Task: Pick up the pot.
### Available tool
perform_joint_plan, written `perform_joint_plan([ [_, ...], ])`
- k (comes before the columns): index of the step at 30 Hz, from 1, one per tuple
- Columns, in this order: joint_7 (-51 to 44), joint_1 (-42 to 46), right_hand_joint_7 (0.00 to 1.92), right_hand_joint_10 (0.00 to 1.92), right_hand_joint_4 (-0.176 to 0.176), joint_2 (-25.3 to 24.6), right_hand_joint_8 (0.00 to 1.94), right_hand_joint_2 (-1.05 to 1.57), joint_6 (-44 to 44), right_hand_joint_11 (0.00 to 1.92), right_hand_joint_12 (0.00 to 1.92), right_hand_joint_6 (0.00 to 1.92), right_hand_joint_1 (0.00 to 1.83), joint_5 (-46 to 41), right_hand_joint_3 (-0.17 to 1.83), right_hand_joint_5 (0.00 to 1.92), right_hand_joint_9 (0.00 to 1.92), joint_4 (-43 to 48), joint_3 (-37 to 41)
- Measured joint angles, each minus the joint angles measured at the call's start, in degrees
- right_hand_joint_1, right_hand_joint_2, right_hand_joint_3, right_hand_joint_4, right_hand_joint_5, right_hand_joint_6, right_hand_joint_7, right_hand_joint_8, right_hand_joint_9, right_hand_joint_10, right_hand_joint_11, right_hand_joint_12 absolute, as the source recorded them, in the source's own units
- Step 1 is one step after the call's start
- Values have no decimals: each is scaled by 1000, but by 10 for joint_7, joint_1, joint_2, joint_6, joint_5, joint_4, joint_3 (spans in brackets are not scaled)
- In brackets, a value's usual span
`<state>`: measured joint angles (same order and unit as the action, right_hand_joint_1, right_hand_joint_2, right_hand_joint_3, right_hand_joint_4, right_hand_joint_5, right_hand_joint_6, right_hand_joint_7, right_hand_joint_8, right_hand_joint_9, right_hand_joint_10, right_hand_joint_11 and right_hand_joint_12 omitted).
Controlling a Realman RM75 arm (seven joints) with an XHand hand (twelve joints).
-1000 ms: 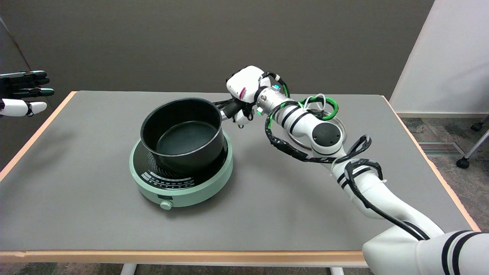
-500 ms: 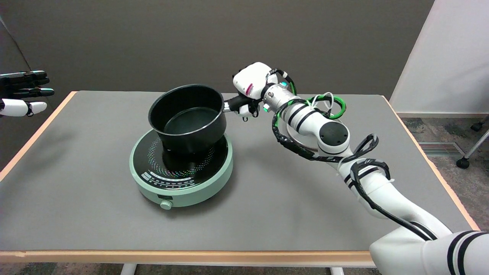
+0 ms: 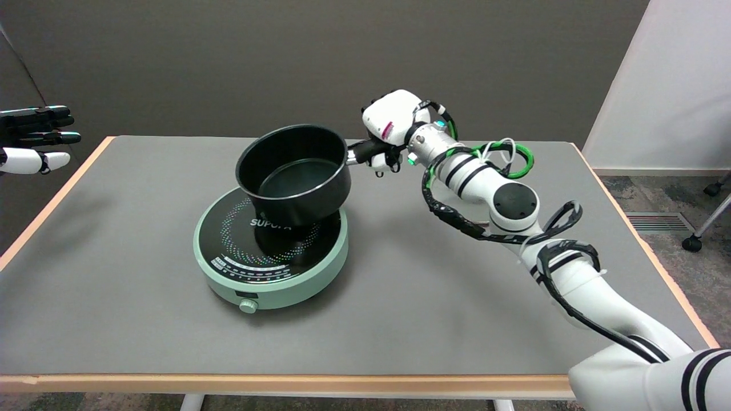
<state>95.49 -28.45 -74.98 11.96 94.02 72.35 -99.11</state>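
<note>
A black pot (image 3: pixel 294 174) with an empty dark inside hangs in the air above the back right part of a mint-green induction cooker (image 3: pixel 268 254). Its black handle sticks out to the right, and my right hand (image 3: pixel 385 128) grips that handle with fingers wrapped around it. The pot is tilted a little and clear of the cooker's black top, where coloured dots and lettering now show. The right arm reaches in from the lower right across the table.
The cooker sits on a grey table (image 3: pixel 143 319) with a wooden edge; its knob (image 3: pixel 248 306) faces the near side. Most of a round glass lid (image 3: pixel 485 208) behind my right arm is hidden. The idle left hand (image 3: pixel 34 140) hangs at the upper left.
My right hand has lifted the pot off the cooker and carried it up and to the right. The cooker's top has come into view beneath it.
</note>
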Motion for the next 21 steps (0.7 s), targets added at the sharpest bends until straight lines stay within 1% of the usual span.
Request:
perform_joint_plan([
  [21, 14, 65, 1680, 1680, -82, 52, 1680, 1132, -21, 1680, 1680, 1680, 920, -49, 843, 1680, 1680, 77, 59],
])
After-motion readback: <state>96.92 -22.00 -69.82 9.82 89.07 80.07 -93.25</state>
